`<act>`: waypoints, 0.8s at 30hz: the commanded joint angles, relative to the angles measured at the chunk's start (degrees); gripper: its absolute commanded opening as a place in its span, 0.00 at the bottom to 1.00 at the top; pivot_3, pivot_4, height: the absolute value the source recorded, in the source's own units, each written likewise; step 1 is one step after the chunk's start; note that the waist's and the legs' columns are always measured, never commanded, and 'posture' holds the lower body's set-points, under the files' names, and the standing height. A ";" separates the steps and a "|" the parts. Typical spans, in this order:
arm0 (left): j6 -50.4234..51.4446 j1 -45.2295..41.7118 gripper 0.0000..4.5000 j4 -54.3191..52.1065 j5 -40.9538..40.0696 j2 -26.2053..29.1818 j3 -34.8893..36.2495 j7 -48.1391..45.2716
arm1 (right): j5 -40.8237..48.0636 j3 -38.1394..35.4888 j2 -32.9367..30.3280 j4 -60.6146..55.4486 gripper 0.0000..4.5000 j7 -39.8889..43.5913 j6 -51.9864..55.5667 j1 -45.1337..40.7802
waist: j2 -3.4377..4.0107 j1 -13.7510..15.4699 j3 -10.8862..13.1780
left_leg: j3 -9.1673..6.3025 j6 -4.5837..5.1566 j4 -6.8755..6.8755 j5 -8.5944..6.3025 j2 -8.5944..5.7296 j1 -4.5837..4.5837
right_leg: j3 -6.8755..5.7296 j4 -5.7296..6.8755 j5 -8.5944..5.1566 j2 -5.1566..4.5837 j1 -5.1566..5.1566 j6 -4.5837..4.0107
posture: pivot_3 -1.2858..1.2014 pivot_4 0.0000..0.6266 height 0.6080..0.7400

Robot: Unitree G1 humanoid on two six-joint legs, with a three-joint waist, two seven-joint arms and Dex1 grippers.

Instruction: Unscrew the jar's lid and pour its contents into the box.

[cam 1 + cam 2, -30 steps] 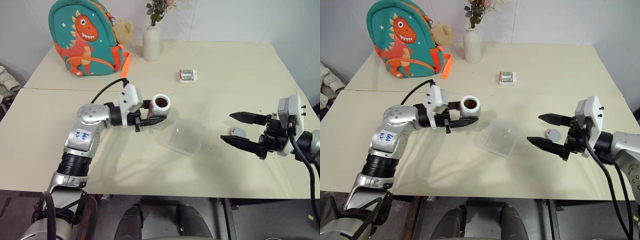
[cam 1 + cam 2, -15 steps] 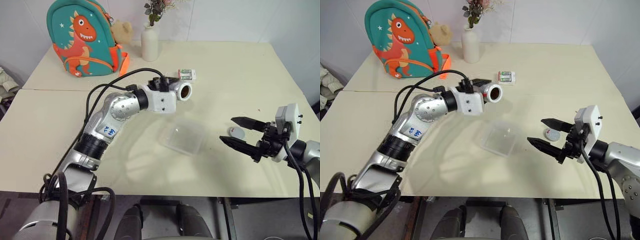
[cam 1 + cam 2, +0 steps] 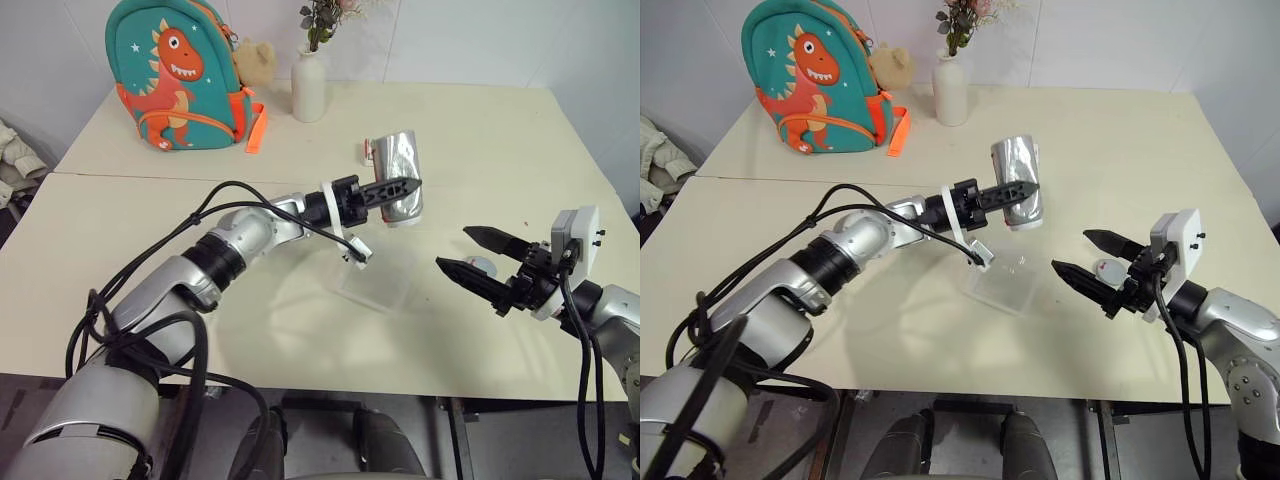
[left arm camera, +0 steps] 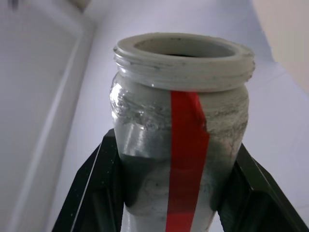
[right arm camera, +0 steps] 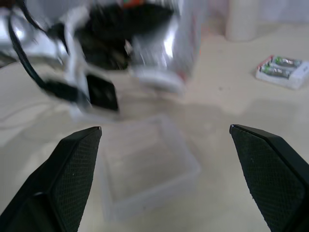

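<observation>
The left gripper holds the jar clamped between its fingers, above the table and over the far edge of the box. The jar is tipped mouth down, its silver base up and toward the far side, a red stripe running along its side in the left wrist view. Its threaded white mouth has no cap on it. The box, a clear tub, sits on the table below, between the two arms. The right gripper hovers to the right of the box with its jaws spread wide and nothing between them, pointing toward the box. The lid lies on the table just behind its fingers. A small packet lies farther back.
</observation>
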 commanded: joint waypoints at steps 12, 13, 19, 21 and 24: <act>-3.36 -6.82 0.44 -1.73 -1.13 2.68 -3.75 5.71 | 0.87 0.51 3.60 -1.54 0.99 -2.19 -1.73 -1.13 | 0.00 0.19 0.00 | -0.01 -0.03 0.00 0.00 -0.02 -0.30 | -0.01 0.08 -0.04 -0.02 -0.26 0.07 | 0.52 0.24 1.00; -4.45 -6.75 0.44 -3.08 -1.87 3.58 -3.34 5.64 | 0.84 0.49 3.52 -1.17 0.99 -2.08 -1.77 -1.36 | 0.00 0.19 0.00 | 0.00 -0.03 0.01 0.00 -0.03 -0.29 | -0.01 0.10 -0.04 -0.02 -0.26 0.07 | 0.52 0.24 1.00; -13.51 -7.00 0.44 -2.08 -12.95 6.51 2.63 -1.99 | 0.71 1.02 3.16 -0.08 0.99 -1.61 -1.84 -2.22 | 0.00 0.19 0.00 | 0.00 -0.04 0.20 0.01 -0.03 -0.27 | -0.01 0.28 -0.04 -0.02 -0.26 0.06 | 0.52 0.24 1.00; -18.71 -6.16 0.44 0.45 -19.11 7.32 5.19 -7.60 | 0.75 1.05 3.06 -0.01 0.99 -1.48 -1.76 -2.19 | 0.01 0.10 0.00 | -0.01 -0.04 0.29 0.01 -0.03 -0.29 | -0.01 0.34 -0.04 -0.02 -0.25 0.06 | 0.52 0.24 1.00; -24.47 -3.08 0.44 4.57 -32.53 7.32 11.27 -20.39 | 1.08 1.01 2.91 -0.13 0.99 -1.40 -1.48 -2.16 | 0.05 0.00 -0.03 | 0.00 -0.04 0.36 0.00 -0.03 -0.28 | 0.00 0.39 -0.04 -0.02 -0.25 0.06 | 0.52 0.24 1.00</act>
